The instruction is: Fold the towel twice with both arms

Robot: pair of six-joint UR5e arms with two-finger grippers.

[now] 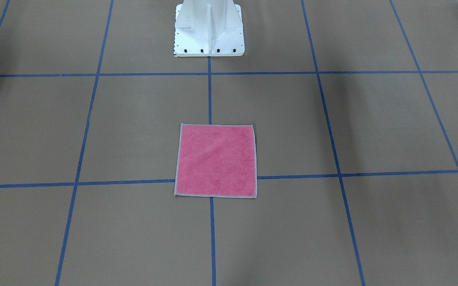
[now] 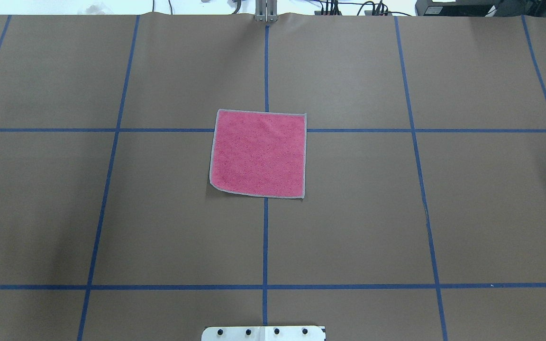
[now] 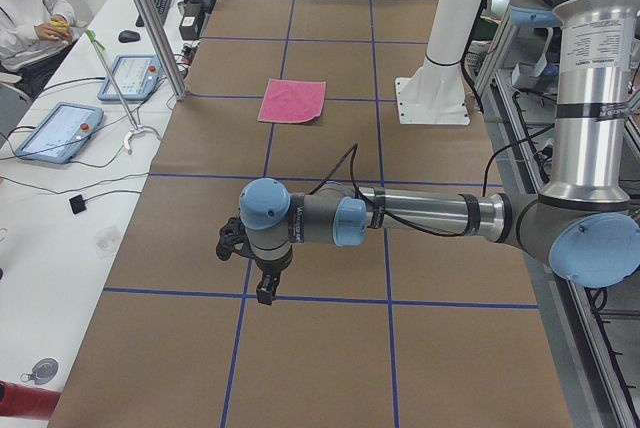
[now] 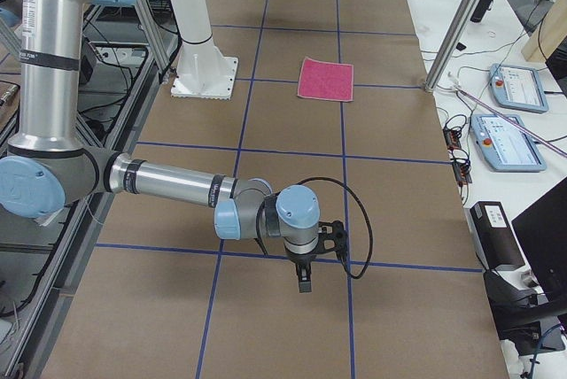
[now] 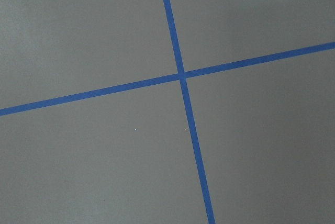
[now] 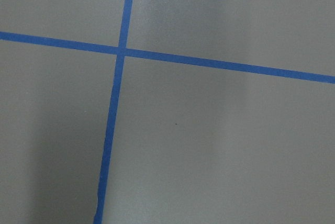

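Note:
The towel (image 1: 216,160) lies flat and unfolded, pink face up, at the middle of the table, over a crossing of blue tape lines. It also shows in the overhead view (image 2: 259,153), the exterior left view (image 3: 292,101) and the exterior right view (image 4: 325,79). One corner is slightly curled in the overhead view. My left gripper (image 3: 265,291) hangs over the table far from the towel, at my left end. My right gripper (image 4: 304,283) hangs likewise at my right end. Both show only in the side views, so I cannot tell whether they are open or shut.
The white pedestal base (image 1: 209,29) stands behind the towel on the robot's side. Blue tape lines (image 2: 265,237) grid the brown table. Tablets (image 3: 58,130) and cables lie on a white side bench. A person (image 3: 25,13) sits at the far left in the exterior left view.

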